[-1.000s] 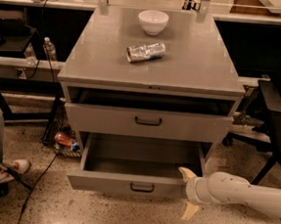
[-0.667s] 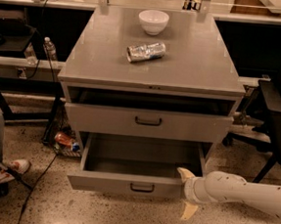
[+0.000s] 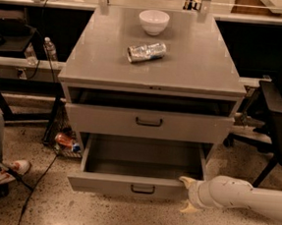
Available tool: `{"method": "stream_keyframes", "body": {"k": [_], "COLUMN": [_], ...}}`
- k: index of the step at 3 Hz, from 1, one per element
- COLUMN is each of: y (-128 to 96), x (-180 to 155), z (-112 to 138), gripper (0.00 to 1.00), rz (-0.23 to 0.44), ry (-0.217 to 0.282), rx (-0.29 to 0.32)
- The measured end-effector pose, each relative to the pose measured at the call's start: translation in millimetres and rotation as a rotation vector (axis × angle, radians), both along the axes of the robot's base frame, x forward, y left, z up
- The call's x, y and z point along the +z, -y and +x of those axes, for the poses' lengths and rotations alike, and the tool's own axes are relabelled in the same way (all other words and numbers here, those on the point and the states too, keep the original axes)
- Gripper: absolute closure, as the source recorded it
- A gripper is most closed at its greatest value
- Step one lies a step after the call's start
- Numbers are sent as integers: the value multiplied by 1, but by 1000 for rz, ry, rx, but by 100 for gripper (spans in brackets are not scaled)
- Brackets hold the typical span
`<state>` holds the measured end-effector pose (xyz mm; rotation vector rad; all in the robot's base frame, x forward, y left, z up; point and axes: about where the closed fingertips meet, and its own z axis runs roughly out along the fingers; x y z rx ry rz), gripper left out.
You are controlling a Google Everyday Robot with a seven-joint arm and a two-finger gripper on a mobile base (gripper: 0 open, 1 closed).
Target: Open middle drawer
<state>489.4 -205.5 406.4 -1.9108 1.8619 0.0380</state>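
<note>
We've got the middle drawer [image 3: 105, 184] pulled well out below the desk [image 3: 194, 65], grey interior showing. The hand [image 3: 186, 193] sits at the drawer's right front corner, fingers spread apart, not clamped on anything as far as we see.

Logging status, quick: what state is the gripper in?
Gripper: open, holding nothing, at the right front corner of the open drawer.
</note>
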Motion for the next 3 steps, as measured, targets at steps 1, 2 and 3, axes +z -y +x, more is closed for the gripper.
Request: {"method": "stream_keyframes", "body": {"k": [1,2,3], "y": [15,16,16], "x": [0,0,0], "z": [-17,-18,-18], "gripper": [72,95,100], "rz": [12,12,12], "ry": [-20,-20,-20], "rx": [-51,-53,-53]}}
